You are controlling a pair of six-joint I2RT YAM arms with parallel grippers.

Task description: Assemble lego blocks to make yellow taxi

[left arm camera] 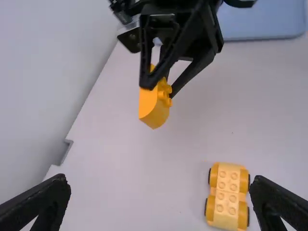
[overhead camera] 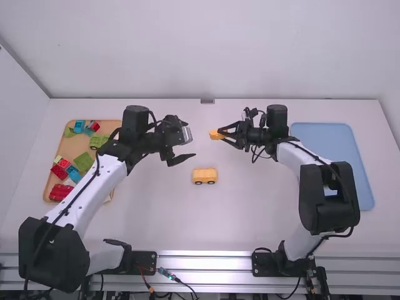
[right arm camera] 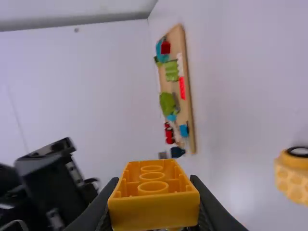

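Right gripper is holding a yellow block above the white table; yellow wheeled base is resting between the two arms. Left gripper is hanging nearby, fingers spread. Wooden tray of mixed blocks is lying far left, blue tray far right.

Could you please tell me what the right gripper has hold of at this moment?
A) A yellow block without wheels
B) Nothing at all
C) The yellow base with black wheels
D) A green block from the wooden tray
A: the yellow block sits between the fingers of the right gripper, while the wheeled yellow base stands apart on the table.
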